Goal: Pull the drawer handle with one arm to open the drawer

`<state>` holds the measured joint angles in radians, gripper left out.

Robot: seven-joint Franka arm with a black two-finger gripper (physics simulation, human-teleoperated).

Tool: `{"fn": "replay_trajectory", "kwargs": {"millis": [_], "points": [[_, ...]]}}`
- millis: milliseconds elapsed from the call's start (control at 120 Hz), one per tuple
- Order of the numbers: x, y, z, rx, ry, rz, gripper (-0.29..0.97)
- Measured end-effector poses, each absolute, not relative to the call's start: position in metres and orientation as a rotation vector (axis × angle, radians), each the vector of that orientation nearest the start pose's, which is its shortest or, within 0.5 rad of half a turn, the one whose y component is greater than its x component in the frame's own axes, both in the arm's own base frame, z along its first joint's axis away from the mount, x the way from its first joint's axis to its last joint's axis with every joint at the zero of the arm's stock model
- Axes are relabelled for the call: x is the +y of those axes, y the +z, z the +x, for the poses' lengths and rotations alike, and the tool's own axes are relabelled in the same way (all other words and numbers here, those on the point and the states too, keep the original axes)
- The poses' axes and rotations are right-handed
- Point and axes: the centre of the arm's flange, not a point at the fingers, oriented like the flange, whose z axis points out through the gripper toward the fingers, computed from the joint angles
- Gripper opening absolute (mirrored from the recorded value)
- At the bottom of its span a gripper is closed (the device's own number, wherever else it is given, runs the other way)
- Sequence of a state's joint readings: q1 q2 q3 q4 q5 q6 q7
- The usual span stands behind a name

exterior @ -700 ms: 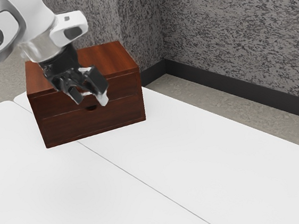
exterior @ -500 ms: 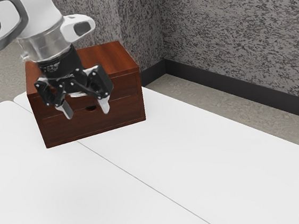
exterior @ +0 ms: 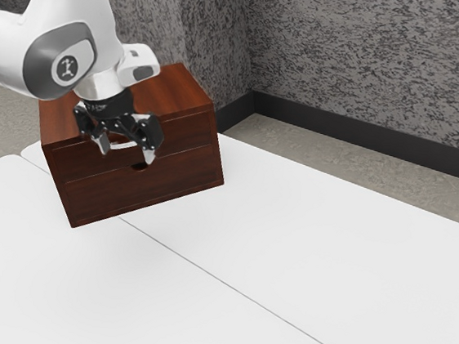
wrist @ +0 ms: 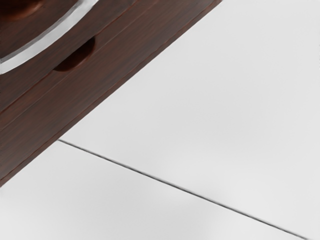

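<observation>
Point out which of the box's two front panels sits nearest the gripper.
The upper panel, carrying the silver handle between the open fingers; the lower panel shows only a dark notch.

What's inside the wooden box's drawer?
Nothing inside shows: the drawer sits shut, flush with the box front, hiding any contents. The gripper hangs open before its handle.

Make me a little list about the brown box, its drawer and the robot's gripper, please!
box: dark brown wood, standing on the white table
drawer: front sits flush with the box, so it looks shut
handle: curved silver bar on the box's front
gripper: open, up against the box's front at the handle, not shut on it yet
job left: grab the handle and pull
</observation>
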<state>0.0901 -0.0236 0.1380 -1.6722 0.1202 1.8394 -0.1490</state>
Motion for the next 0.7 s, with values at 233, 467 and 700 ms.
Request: {"fn": "replay_trajectory", "kwargs": {"millis": [233, 467, 700], "points": [[0.15, 0.617, 0.565, -0.159, -0.362, -2.943, 0.68], [0.149, 0.603, 0.578, 0.124, -0.359, -2.925, 0.68], [0.152, 0.581, 0.594, 0.32, -0.323, -2.903, 0.68]]}}
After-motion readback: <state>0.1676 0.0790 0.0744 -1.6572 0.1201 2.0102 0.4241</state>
